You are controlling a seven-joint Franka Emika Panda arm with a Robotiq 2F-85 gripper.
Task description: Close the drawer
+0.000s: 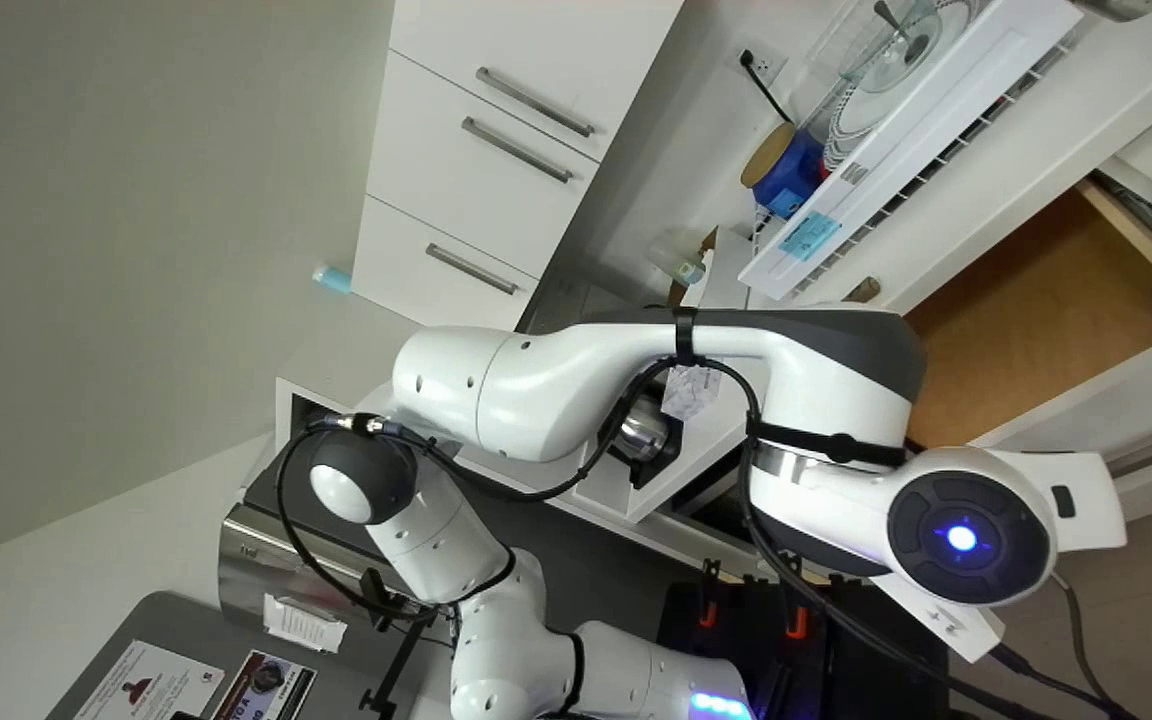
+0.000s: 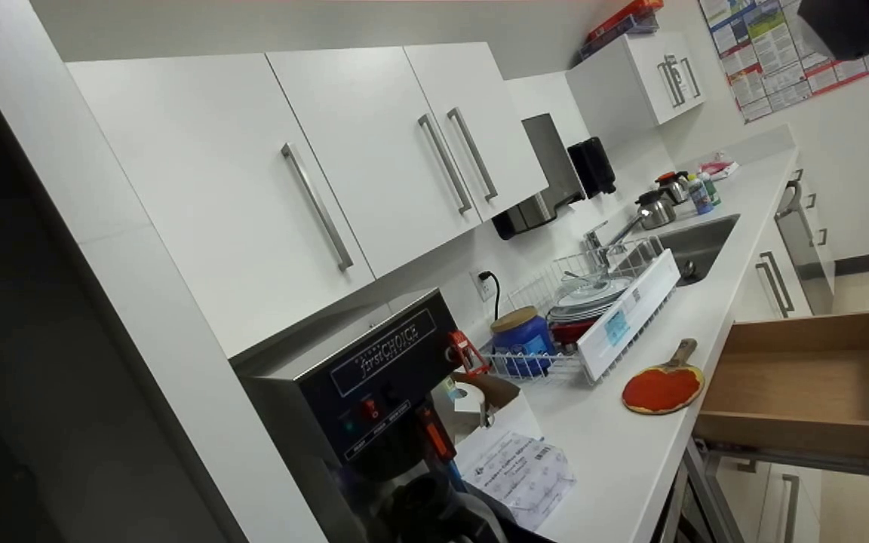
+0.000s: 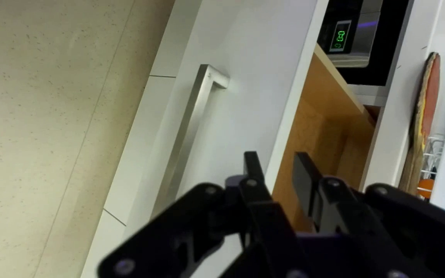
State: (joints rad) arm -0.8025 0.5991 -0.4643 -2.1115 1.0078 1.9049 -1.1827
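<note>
See the drawer (image 2: 796, 369) pulled out beneath the white tabletop (image 2: 608, 445). On top, near the drawer, find a red paddle (image 2: 664, 390); farther from it, a blue jar (image 2: 519, 341); high above it, white cabinets (image 2: 359, 151). Notice the claw (image 3: 276, 162), fingertips apart, over the drawer's front edge.

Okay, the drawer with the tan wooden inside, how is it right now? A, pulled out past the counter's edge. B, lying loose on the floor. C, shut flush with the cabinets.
A: in an exterior view, the drawer juts out beyond the front edge of the counter, its inside exposed.
</note>
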